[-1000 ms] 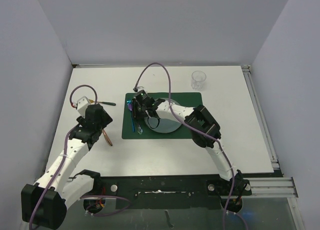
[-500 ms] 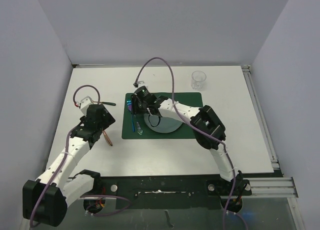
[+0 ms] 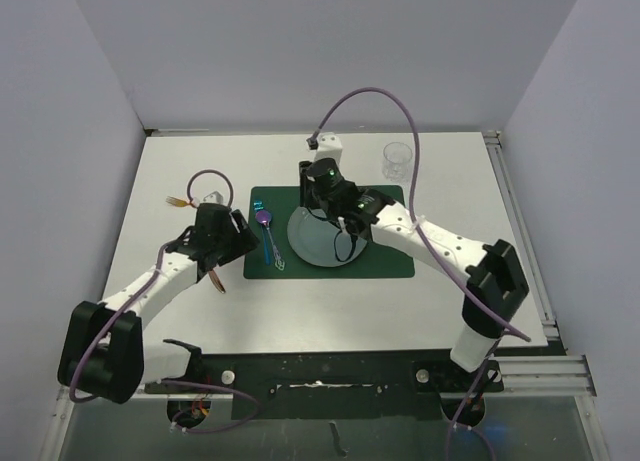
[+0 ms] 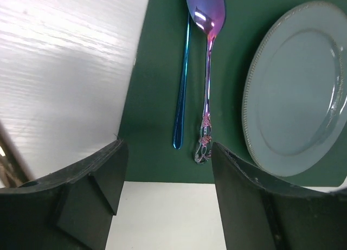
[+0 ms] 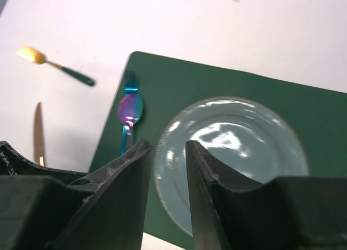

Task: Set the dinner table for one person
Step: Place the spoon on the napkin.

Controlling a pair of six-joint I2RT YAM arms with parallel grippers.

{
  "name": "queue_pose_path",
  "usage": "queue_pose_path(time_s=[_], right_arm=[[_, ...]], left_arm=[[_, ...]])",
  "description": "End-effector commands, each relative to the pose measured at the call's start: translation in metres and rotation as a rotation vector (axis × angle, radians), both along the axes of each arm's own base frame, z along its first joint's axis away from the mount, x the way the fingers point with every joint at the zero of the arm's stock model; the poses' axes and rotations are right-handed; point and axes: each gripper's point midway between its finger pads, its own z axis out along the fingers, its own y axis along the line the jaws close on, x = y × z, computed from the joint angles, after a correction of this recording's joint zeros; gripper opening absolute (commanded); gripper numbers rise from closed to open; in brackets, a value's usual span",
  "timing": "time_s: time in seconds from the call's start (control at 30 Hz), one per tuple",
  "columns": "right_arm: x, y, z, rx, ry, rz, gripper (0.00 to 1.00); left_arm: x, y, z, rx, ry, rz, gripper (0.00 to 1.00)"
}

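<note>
Dinner table, large flat matte white rectangular tabletop with metal rail edging (image 3: 300, 311): fills the work area, both arm bases at its 6 o'clock edge. Left to right:

- Gold-headed fork with dark green handle (image 5: 73, 75) lies on bare top at 10 o'clock of the left gripper (image 4: 167, 152). Slim copper-coloured knife (image 5: 38, 128) lies at its 7 o'clock. Both are off the mat, so I'd count them unplaced.
- Left gripper: jaws wide, nothing between them, hanging over the 7 o'clock corner of the dark green rectangular placemat (image 4: 157, 55). Could be set for a look or a pick, can't tell which.
- Iridescent blue fork (image 4: 181, 98) and purple-pink metal spoon (image 4: 208, 76) lie side by side on the mat at 9 o'clock of the plate, handles to 6 o'clock, i.e. toward the diner. Spoon bowl seems to sit over the fork's neck, so it likely needs a tidy-up.
- Pale grey round plate with beaded rim (image 4: 298, 93) sits mid-mat, apart from the cutlery, as centre of the setting.
- Right gripper (image 5: 167, 147): narrow gap, empty, above the plate's 12 o'clock side.
- Small clear glass cup (image 3: 397, 159) stands upright on bare top at 1 o'clock of the mat, well apart from the plate. Plausible drink spot.

Guess: the 1 setting is about half built, and the knife at 3 o'clock of the plate is the obvious gap.
</note>
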Motion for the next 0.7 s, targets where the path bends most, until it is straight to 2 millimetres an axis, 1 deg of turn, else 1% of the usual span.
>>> queue_pose_path(time_s=[0.0,0.07,0.1,0.17,0.2,0.3,0.33,0.53,0.63,0.67], right_arm=[[-0.004,-0.075,0.042,-0.091,-0.139,-0.221,0.32],[-0.013,-0.096,0.048,-0.093,-0.155,-0.261,0.31],[-0.017,-0.106,0.046,-0.101,-0.154,-0.282,0.31],[-0.027,-0.123,0.048,-0.09,-0.161,-0.318,0.31],[-0.031,-0.131,0.048,-0.087,-0.162,-0.331,0.3],[-0.044,-0.152,0.042,-0.075,-0.15,-0.38,0.31],[-0.048,-0.157,0.041,-0.068,-0.148,-0.389,0.31],[-0.066,-0.18,0.039,-0.047,-0.143,-0.43,0.31],[-0.072,-0.193,0.039,-0.058,-0.144,-0.457,0.31],[-0.074,-0.197,0.038,-0.066,-0.142,-0.466,0.31]], left_arm=[[0.031,-0.038,0.02,-0.067,-0.08,-0.09,0.59],[0.038,-0.048,0.018,-0.042,-0.081,-0.096,0.59],[0.042,-0.054,0.019,-0.028,-0.088,-0.099,0.59],[0.051,-0.065,0.022,0.001,-0.109,-0.102,0.58],[0.054,-0.073,0.024,0.015,-0.121,-0.111,0.59],[0.067,-0.085,0.026,0.055,-0.141,-0.114,0.58],[0.071,-0.087,0.022,0.074,-0.137,-0.113,0.58],[0.089,-0.101,0.018,0.169,-0.157,-0.108,0.58],[0.088,-0.102,0.015,0.237,-0.146,-0.097,0.58],[0.088,-0.099,0.017,0.272,-0.142,-0.078,0.58]])
